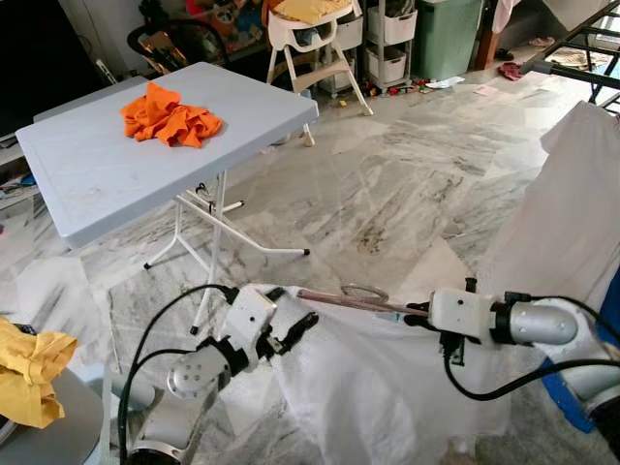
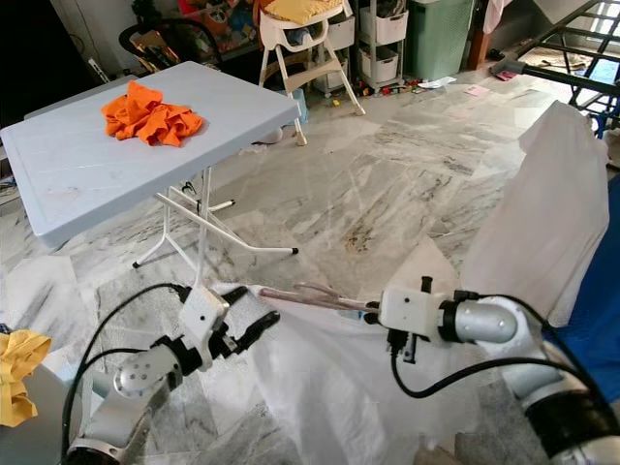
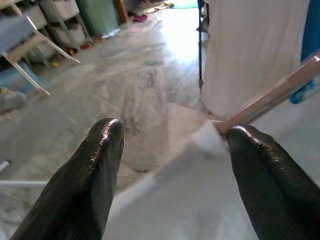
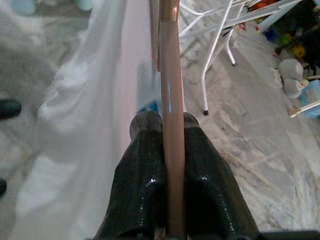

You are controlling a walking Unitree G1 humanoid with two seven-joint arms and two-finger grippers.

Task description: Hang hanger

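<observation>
In the head views the right gripper (image 1: 415, 312) is clamped on one end of a pinkish hanger (image 1: 349, 299) that carries a white garment (image 1: 378, 387), the bar running level from its fingertips across toward the left gripper (image 1: 295, 327), whose fingers sit spread just beside the bar's far end and the cloth's corner; the metal hook (image 1: 364, 291) curls up near the middle of the bar. A folding table (image 1: 87, 184) with an orange cloth (image 1: 169, 114) stands well beyond the left gripper, and a dark drying rack (image 1: 581, 68) lies far off past the right arm. In the left wrist view the fingers (image 3: 95, 170) stand apart, holding nothing, with the bar's end touching one tip. In the right wrist view the bar runs straight out from between the closed fingers (image 4: 145, 185). I judge this the carrying step: next the hook must be raised and turned toward the rack's rail
</observation>
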